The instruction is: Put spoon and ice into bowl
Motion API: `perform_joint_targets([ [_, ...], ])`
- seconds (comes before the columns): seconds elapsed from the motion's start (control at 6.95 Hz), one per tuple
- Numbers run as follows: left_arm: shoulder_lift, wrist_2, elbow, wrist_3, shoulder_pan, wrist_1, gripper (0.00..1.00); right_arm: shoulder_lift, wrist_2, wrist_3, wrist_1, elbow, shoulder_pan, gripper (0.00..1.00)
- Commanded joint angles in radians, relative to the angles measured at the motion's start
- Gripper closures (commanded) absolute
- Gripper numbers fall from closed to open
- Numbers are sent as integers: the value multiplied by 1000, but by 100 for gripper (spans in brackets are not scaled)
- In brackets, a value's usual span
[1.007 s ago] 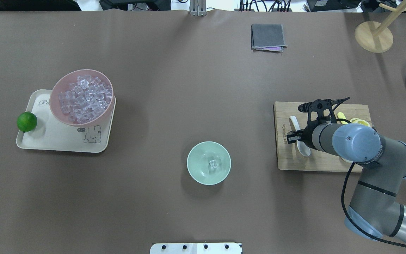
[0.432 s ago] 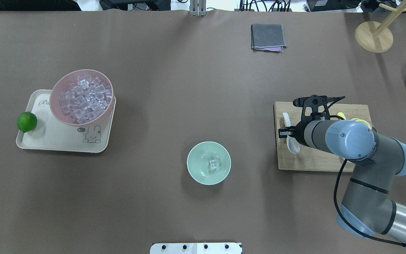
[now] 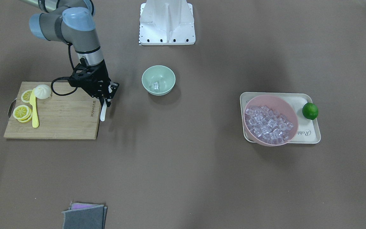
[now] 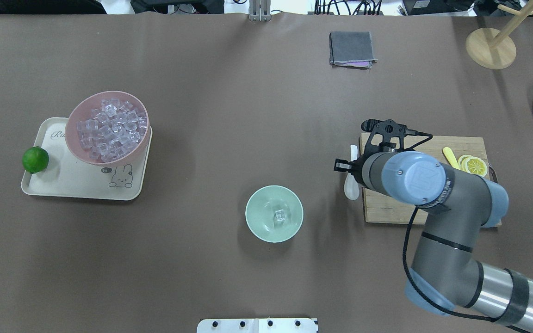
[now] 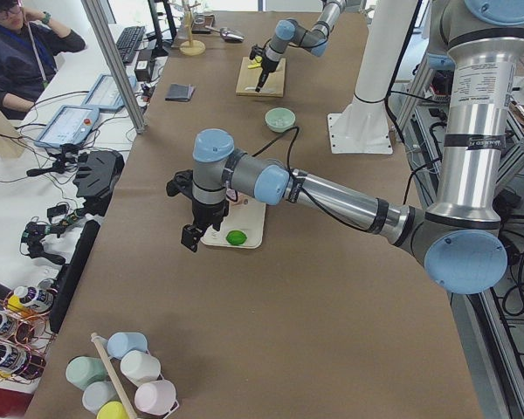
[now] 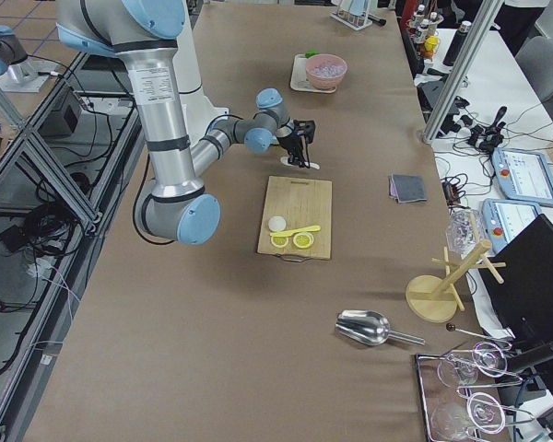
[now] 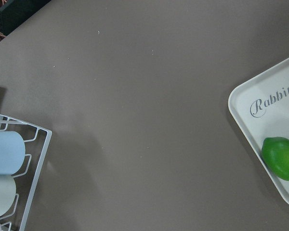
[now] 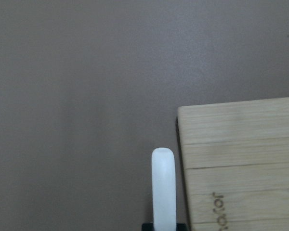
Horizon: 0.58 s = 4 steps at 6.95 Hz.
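- While the spoon is clamped in the right tool, it hangs off the board's 9 o'clock edge in the overhead view, with its handle toward 12 o'clock and its scoop toward 6 o'clock.
- The tool's fingers are closed across the spoon's neck. The wrist view shows the white handle tip reaching out over the brown desk.
- The mint-green bowl sits at about 8 o'clock from the spoon, well apart from it, and one ice cube already lies inside.
- The step in hand looks like the carry to that bowl. It would go best with the spoon kept level and high enough to pass the rim, then centred over the bowl before it is lowered, and let go low so the glossy spoon does not bounce out or tip the light bowl.
- The cutting board lies at 3 o'clock from the spoon and carries a yellow knife and lemon slices.
- At 10 o'clock from the mint bowl, well apart, a pink bowl of ice stands on a cream tray beside a lime.
- Nothing lies on the line between spoon and bowl.
- The left tool shows only in the side view, beside the tray, and its fingers are apart.
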Motion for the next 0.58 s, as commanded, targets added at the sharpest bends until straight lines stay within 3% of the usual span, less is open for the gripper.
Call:
perform_joint_targets([
  [0.0, -3, 0, 4, -3, 2, 0, 2, 180, -92, 202, -282, 1, -97, 100],
  [0.14, -6, 0, 10, -3, 2, 0, 2, 271, -111, 283, -417, 1, -136, 100],
  [0.43, -7, 0, 18, -3, 2, 0, 2, 305, -197, 351, -465, -8, -218, 100],
])
